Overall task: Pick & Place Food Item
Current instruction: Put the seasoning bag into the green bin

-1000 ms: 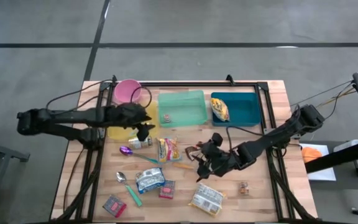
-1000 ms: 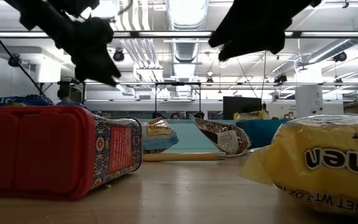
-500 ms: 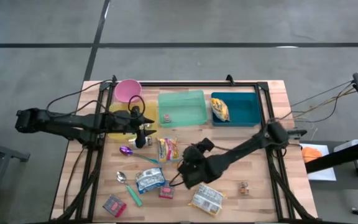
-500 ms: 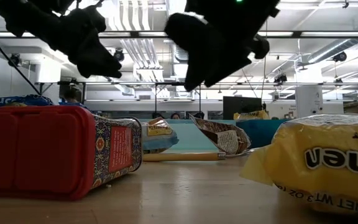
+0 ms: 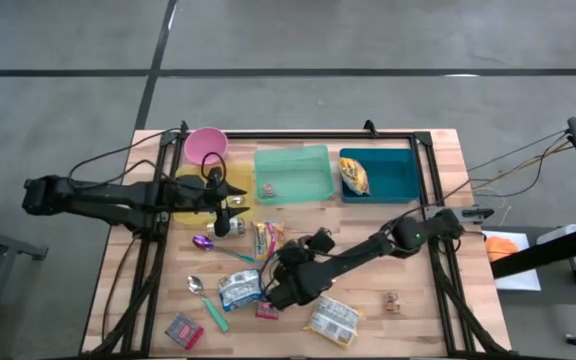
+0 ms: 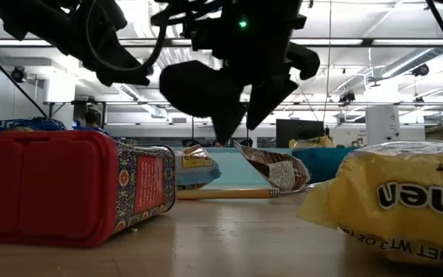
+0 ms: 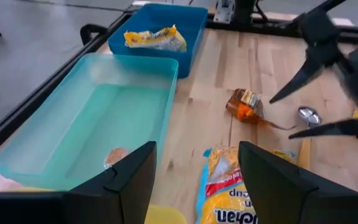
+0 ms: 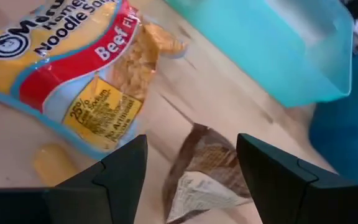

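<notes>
Step in hand: a reach toward a food item is being made; nothing is being carried yet, by the look of it.
Right gripper (image 5: 280, 285): it is being held low over the table's middle, its fingers (image 8: 120, 180) parted and empty, with a brown snack packet (image 8: 207, 171) lying on the wood between them in the right wrist view.
Noodle packet (image 8: 61, 74): it is lying just beside the brown packet, flat on the table (image 5: 418, 315).
Left gripper (image 5: 226, 213): it is being held near the yellow plate (image 5: 183, 205), fingers (image 7: 120, 186) parted, nothing between them.
Bins: the green bin (image 5: 293, 172) is holding one small item; the blue bin (image 5: 380, 175) is holding a yellow packet (image 5: 354, 176).
Next move: a descent onto the brown packet and a closing of the jaws are probably being called for, then a carry to a bin; which bin cannot be told.
Change: the right gripper is being lowered over the table's middle, with only a slight shift leftward since a second ago; the left gripper is being kept almost in place.
</notes>
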### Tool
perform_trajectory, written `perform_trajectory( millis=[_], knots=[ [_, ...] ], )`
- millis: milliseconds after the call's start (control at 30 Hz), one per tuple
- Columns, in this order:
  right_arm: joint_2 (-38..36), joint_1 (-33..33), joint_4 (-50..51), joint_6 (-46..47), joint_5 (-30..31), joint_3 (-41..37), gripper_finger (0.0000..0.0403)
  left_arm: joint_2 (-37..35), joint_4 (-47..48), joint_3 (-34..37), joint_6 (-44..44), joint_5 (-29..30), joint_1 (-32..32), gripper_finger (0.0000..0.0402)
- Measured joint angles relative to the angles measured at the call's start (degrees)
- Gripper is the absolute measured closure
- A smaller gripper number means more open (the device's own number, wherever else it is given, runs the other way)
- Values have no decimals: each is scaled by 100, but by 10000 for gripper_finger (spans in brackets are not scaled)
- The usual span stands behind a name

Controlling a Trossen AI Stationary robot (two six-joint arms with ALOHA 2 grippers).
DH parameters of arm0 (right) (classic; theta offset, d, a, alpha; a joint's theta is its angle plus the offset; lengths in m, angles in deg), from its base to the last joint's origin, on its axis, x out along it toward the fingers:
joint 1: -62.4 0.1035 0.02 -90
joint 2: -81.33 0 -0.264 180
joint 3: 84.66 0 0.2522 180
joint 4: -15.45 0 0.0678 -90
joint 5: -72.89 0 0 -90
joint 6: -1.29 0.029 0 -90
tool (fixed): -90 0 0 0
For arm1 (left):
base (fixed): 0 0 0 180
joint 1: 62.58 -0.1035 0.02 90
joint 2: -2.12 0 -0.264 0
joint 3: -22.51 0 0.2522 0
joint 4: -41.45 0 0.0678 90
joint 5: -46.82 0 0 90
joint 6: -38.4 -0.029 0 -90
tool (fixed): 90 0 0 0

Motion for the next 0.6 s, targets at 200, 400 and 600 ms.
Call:
perform_trajectory(
  millis=[200,400,600],
  knots=[
    [227,2,622,651,-131,244,159,-96,31,0,1,18,0,166],
    [236,7,570,820,-247,138,159,-98,40,0,17,18,-2,166],
    [236,4,112,532,-427,109,159,-98,41,0,24,18,-4,166]
  ],
)
